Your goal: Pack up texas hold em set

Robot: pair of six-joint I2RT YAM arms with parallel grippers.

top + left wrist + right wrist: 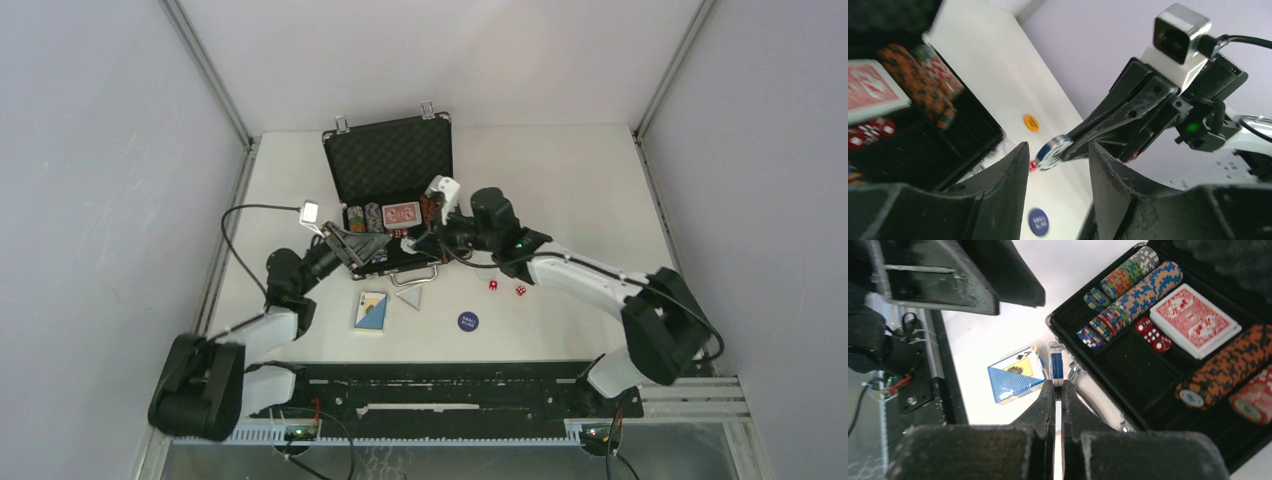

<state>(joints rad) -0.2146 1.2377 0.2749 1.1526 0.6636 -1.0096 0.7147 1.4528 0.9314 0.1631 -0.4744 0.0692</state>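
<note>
The black briefcase [390, 160] stands open at the table's back, its tray holding rows of striped chips [1133, 292], a red card deck [1195, 320] and red dice [1153, 333]. My right gripper [1058, 382] is shut on a blue-and-white chip [1056, 365], held on edge in the air above the case's open tray. My left gripper [1058, 147] is open and empty, facing the right gripper with that chip [1054, 151] between its tips. In the top view the two grippers, left [383, 244] and right [420, 243], meet above the case's open tray.
A blue card deck [371, 311], a white triangular piece [409, 296], a blue "small blind" disc [468, 321] and two red dice [493, 285] lie on the table in front of the case. An orange disc [1031, 122] lies further right.
</note>
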